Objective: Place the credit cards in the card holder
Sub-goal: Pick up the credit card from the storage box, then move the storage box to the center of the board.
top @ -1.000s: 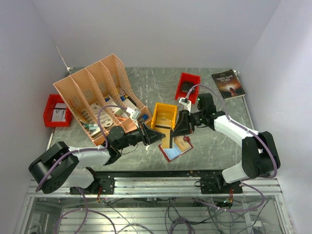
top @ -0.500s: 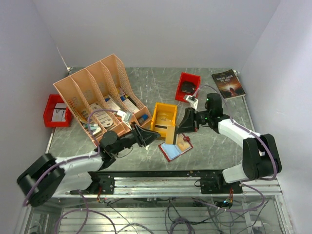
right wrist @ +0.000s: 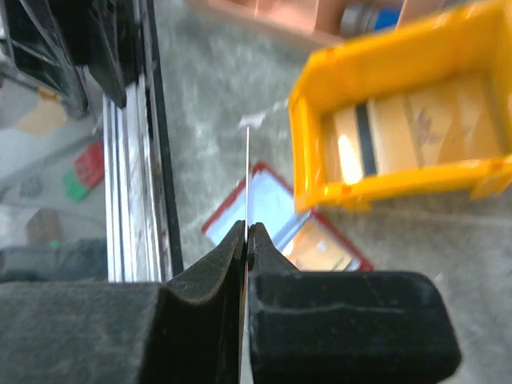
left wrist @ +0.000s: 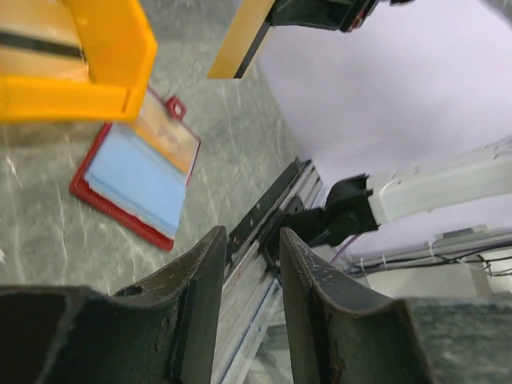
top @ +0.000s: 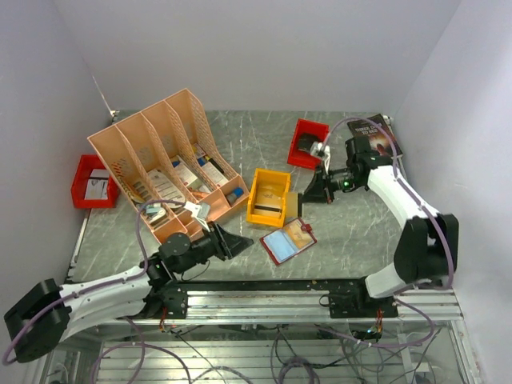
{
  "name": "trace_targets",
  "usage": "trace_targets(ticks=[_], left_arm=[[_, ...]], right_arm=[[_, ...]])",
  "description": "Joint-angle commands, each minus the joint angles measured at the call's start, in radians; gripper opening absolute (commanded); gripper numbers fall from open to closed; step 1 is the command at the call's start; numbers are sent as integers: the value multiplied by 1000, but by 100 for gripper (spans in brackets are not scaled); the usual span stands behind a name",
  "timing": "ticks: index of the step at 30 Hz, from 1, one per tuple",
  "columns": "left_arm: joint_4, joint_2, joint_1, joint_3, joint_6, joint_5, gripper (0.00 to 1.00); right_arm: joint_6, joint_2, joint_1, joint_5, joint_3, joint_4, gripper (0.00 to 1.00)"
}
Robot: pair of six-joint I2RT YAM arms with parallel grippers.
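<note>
Orange-yellow card, clamped edge-on in the right fingers at 12 o'clock of the open red holder, could twist in so thin a pinch and land beside it; left fingers apart, empty.

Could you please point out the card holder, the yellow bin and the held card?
card holder [top: 280, 244]: top view, blue inner page
yellow bin [top: 253, 196]: top view, left wall
held card [left wrist: 238, 40]: left wrist view, orange face

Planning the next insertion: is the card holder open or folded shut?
Open. The card holder lies spread flat, both inner panels, blue and orange, facing up.
</note>
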Motion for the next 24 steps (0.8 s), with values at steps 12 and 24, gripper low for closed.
trace_targets(ticks=[12, 24], left_arm=[[-62, 481, -134, 205, -31, -318, 15], [-129, 772, -134, 386, -112, -501, 7]], right_arm=[[-231, 124, 22, 190, -38, -320, 0], [-200, 152, 20, 168, -21, -290, 0]])
